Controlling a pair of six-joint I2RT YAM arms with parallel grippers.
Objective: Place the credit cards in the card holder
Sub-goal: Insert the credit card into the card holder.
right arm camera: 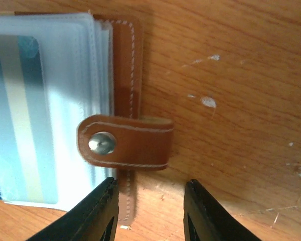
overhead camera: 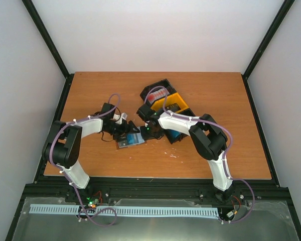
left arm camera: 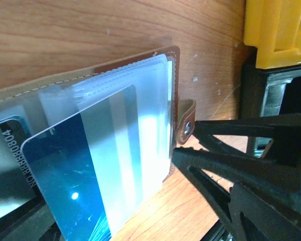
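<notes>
The brown card holder [overhead camera: 132, 141] lies open on the table between my grippers, clear sleeves up. A blue credit card [left arm camera: 65, 181] lies partly inside one sleeve; it shows through the plastic in the right wrist view [right arm camera: 20, 110]. A dark card [left arm camera: 2, 155] sits in the other half. My left gripper [left arm camera: 135, 198] is open, its fingers wide on either side of the blue card. My right gripper [right arm camera: 150, 201] is partly open, one finger over the holder's stitched edge [right arm camera: 124, 60], just below the snap tab [right arm camera: 125, 143]. Its fingers [left arm camera: 226, 165] show in the left wrist view beside the tab.
Black and yellow bins [overhead camera: 170, 104] stand right behind the holder. One black bin holds red-and-white cards [overhead camera: 157, 94] and a nearer one holds blue cards [overhead camera: 174, 135]. The yellow bin [left arm camera: 278, 30] is close to my right gripper. Both arms crowd the table's middle.
</notes>
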